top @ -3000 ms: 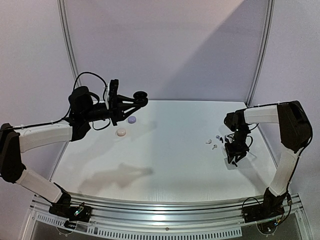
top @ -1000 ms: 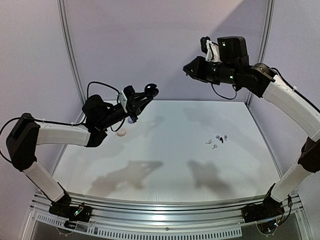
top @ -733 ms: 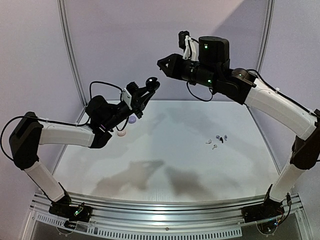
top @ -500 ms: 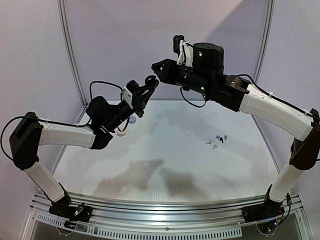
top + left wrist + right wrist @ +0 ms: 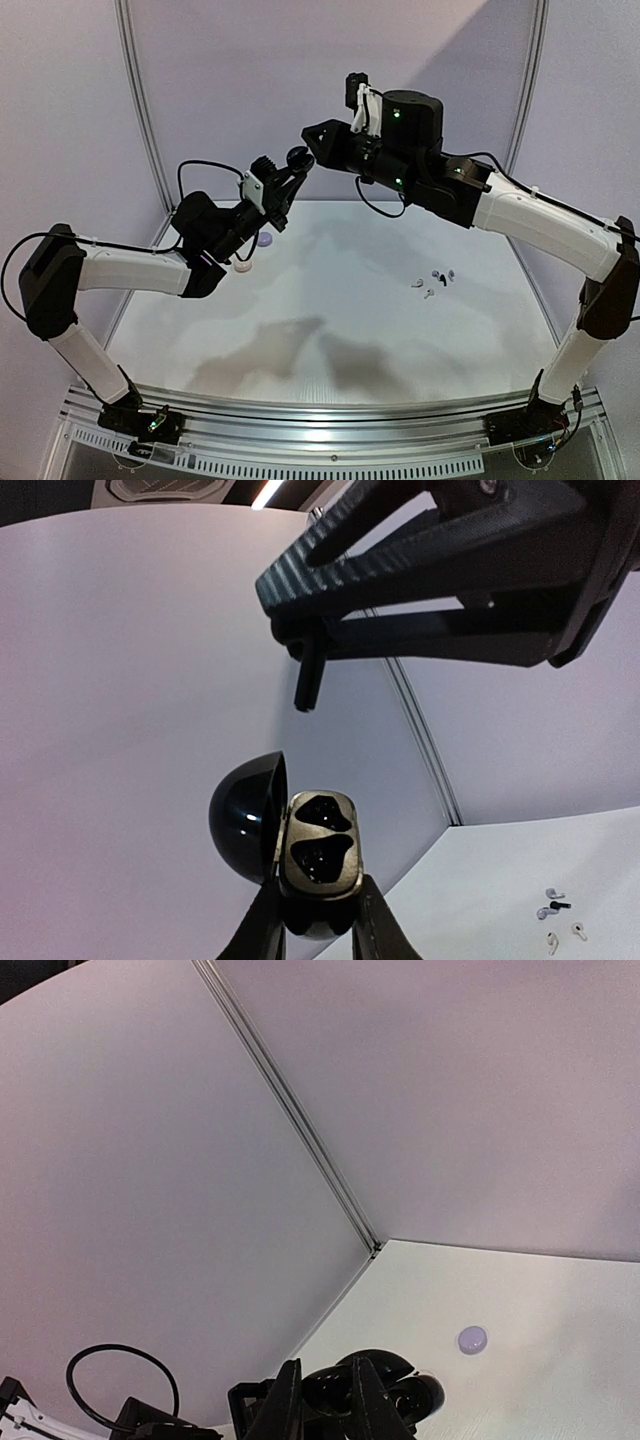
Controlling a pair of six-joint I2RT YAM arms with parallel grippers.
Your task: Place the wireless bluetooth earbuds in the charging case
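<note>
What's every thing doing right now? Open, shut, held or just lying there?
Black case: lid open, both wells look empty.
Left pincer: shut on the black case, held up in the air.
Black earbud: pinched, stem hanging close to the case, not in yet.
Right pincer: shut on the black earbud.
Lavender case: closed, on the table.
Other earbuds: loose on the table.

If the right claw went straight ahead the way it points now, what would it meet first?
Probably the open black charging case in the left claw, just beyond the right claw and its pinched black earbud. Depth is unclear; it could pass just above.
</note>
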